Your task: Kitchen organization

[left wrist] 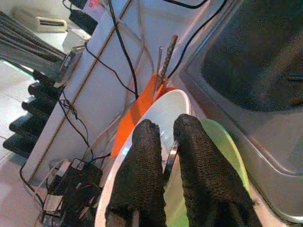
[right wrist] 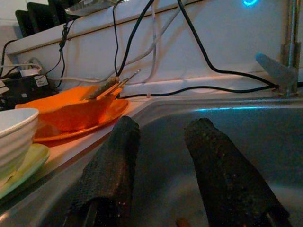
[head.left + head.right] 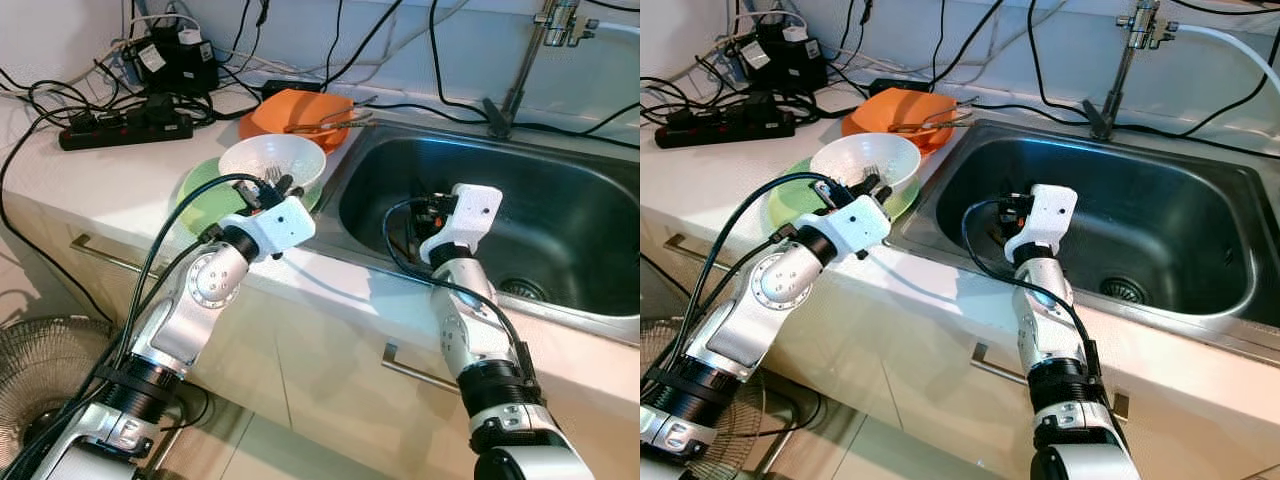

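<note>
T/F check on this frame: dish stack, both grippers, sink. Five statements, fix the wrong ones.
1. The white bowl sits on the green plate. True.
2. The left gripper is pinching a thin metal utensil at the white bowl. True.
3. The right gripper holds an orange bowl. False: its fingers are apart with nothing between them, above the sink.
4. The orange bowl lies in the sink. False: it stands on the counter beside the sink, with utensils across it.
5. The faucet stands behind the sink. True.
</note>
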You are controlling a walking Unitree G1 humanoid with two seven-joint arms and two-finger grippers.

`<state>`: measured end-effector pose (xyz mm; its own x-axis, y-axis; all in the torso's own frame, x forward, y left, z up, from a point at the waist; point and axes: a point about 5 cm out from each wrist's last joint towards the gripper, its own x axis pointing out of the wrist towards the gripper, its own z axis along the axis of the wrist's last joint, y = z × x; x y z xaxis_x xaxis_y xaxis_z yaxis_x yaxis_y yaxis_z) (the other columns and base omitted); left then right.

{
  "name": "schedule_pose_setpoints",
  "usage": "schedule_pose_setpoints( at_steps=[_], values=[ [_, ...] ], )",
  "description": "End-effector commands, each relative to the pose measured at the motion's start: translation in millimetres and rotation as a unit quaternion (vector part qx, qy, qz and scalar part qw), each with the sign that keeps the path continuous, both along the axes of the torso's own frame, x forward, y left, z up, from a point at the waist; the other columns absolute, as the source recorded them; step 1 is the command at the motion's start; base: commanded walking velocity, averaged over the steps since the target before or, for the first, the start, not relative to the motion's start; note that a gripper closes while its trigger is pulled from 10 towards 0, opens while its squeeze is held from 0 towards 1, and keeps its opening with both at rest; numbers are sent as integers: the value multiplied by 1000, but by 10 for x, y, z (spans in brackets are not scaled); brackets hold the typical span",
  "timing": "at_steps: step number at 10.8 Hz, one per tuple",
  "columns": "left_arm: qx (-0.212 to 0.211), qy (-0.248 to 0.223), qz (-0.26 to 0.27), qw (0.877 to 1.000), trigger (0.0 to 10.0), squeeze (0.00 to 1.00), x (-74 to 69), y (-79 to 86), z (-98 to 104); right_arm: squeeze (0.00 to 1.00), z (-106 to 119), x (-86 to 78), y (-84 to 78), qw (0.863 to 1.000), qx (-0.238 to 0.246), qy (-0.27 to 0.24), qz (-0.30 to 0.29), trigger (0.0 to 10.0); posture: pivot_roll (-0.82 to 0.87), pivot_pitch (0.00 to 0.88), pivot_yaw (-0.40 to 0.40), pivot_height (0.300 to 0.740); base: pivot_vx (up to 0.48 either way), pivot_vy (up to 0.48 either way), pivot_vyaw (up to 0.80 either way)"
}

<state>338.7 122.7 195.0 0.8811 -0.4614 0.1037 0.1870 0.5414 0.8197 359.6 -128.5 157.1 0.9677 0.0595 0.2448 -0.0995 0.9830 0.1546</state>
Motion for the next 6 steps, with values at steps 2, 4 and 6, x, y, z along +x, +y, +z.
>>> schedule_pose_setpoints(
  at_steps=[2, 4, 6],
  values=[
    [-9, -18, 8, 1000, 0, 0, 30, 28, 91, 0, 96, 37, 43, 1000, 3, -16, 7, 10000, 165, 0, 51, 740, 0, 0, 0],
    [-8, -27, 6, 1000, 0, 0, 20, 29, 128, 0, 61, 19, 37, 1000, 3, -13, 6, 10000, 167, 0, 52, 740, 0, 0, 0],
    [0, -75, -6, 997, 0, 0, 1, -25, 312, 0, 67, 26, 20, 1000, 3, -14, 3, 10000, 164, 0, 50, 740, 0, 0, 0]
  ],
)
